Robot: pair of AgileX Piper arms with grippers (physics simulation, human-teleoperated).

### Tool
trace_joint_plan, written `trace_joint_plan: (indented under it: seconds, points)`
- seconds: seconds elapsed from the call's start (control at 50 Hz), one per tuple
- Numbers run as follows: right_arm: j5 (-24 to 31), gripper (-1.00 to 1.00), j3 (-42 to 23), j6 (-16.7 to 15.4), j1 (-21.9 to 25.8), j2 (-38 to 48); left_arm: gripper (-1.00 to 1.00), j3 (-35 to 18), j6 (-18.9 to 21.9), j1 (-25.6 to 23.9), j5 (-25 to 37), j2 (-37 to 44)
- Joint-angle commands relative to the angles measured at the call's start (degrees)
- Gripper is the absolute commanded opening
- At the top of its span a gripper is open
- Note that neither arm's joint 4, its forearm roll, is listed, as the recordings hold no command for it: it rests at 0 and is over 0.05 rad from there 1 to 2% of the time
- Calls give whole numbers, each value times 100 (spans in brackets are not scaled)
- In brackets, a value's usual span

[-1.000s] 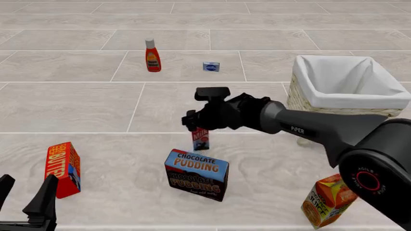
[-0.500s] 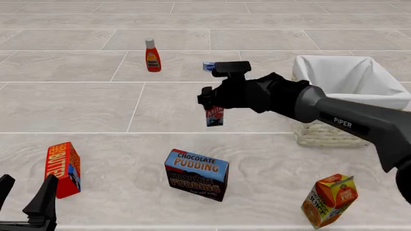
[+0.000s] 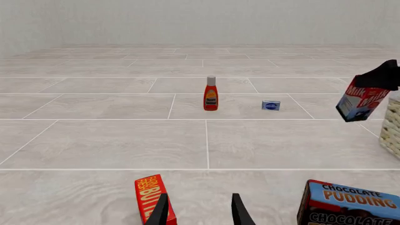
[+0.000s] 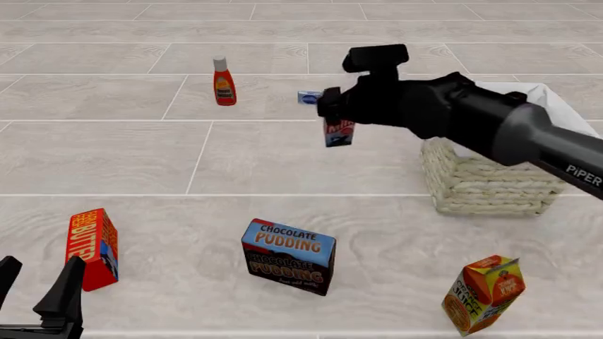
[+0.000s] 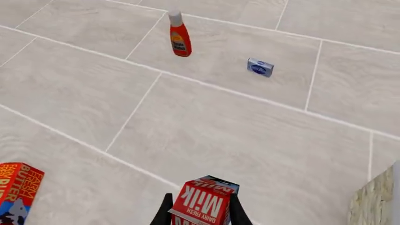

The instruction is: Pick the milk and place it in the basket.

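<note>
While aloft, milk (image 4: 339, 132) between right jaws.

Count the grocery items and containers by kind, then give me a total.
Cartons: 2, the milk and an orange juice carton
Boxes: 3, chocolate pudding, butter, small blue box
Bottles: 1, ketchup
Baskets: 1
Total: 7

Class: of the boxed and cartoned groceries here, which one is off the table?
The milk, held by the right end effector; the pudding box, butter box and juice carton rest on it.
</note>
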Motion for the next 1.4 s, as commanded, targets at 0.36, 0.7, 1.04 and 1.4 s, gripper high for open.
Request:
trace_joint_plan:
  seconds: [0.36, 0.7, 1.04, 1.4]
  points:
    - [390, -100, -636, -140, -779, -585, 100, 0, 0, 0, 0, 0]
    - [615, -100, -774, -148, -1580, -894, 100, 0, 0, 0, 0, -1]
    - [654, -100, -581, -148, -2102, -1065, 100, 0, 0, 0, 0, -1]
    - [751, -100, -606, -58, -2578, -1138, 100, 0, 1, 1, 0, 0]
